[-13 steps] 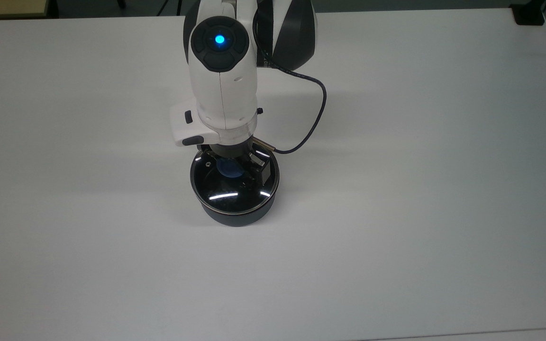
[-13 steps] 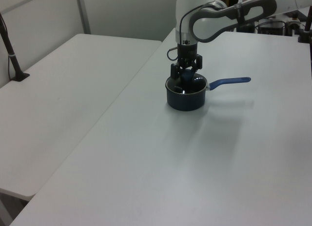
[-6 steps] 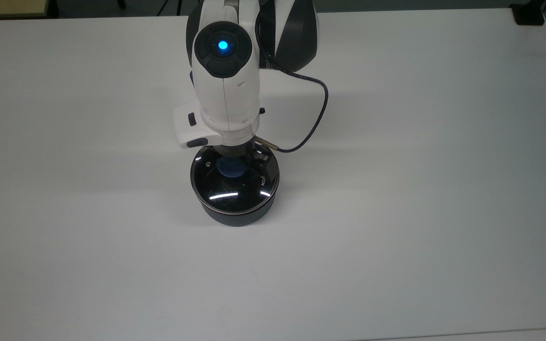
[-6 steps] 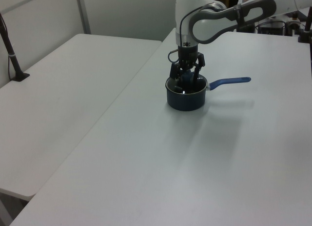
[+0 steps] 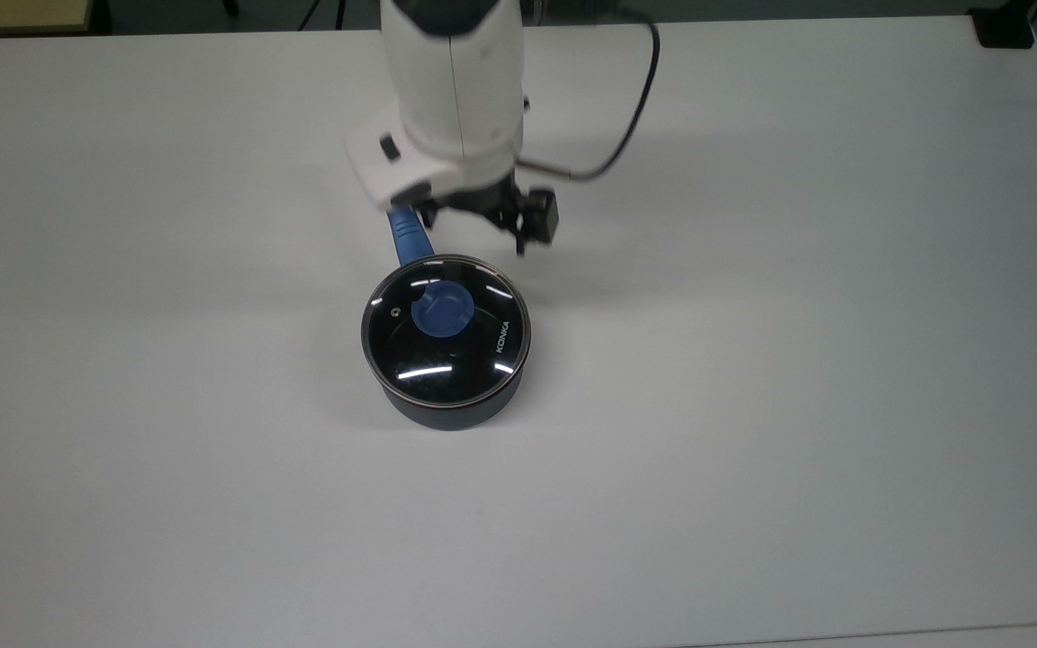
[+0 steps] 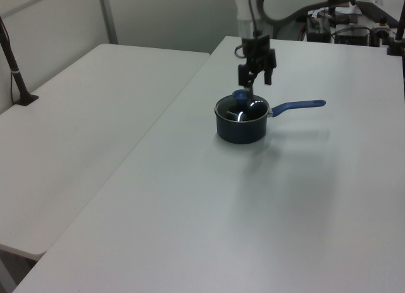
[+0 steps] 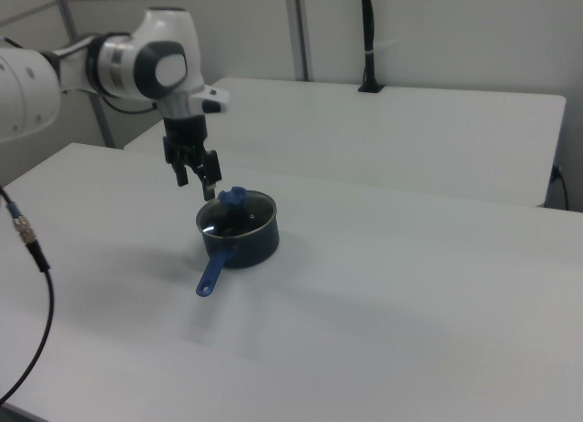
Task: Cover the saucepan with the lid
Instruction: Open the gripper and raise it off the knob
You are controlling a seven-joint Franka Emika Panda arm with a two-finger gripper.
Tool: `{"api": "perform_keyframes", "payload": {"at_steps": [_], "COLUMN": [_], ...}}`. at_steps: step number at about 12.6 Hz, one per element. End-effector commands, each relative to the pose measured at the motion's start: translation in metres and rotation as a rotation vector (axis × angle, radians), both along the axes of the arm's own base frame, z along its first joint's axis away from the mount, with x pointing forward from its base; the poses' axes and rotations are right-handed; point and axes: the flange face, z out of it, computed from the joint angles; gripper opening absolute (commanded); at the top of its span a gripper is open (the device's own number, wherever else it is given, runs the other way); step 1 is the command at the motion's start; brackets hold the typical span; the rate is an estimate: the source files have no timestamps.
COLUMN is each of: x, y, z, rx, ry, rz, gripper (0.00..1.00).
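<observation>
Jaws apart, empty, w/ round clear glass lid w/ blue knob below them, seated on small black saucepan w/ blue handle on white surface.

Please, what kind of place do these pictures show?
Probably a robotics lab or test room, not a kitchen: the saucepan with its lid sits on a plain white table, and the arm's gripper hangs above.
</observation>
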Motion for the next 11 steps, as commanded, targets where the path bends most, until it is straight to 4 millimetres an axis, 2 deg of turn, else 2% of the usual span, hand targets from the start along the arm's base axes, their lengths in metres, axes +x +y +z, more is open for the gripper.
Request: {"api": "perform_keyframes", "payload": {"at_steps": [1,3,4,5,8,11], "x": [-0.054,-0.082,-0.096,-0.101,-0.099,-0.095], "y": [-0.036,-0.063,-0.076,-0.086,-0.104,-0.106], "z": [0.047,0.075,0.083,0.089,0.098,0.098], "rx": [0.009,0.012,0.011,0.011,0.008,0.007], "ry": [-0.011,-0.035,-0.039,-0.038,-0.051,-0.056], "rz": [0.123,0.13,0.157,0.152,0.119,0.114], "gripper": [1.0,1.0,1.0,1.0,1.0,1.0]}}
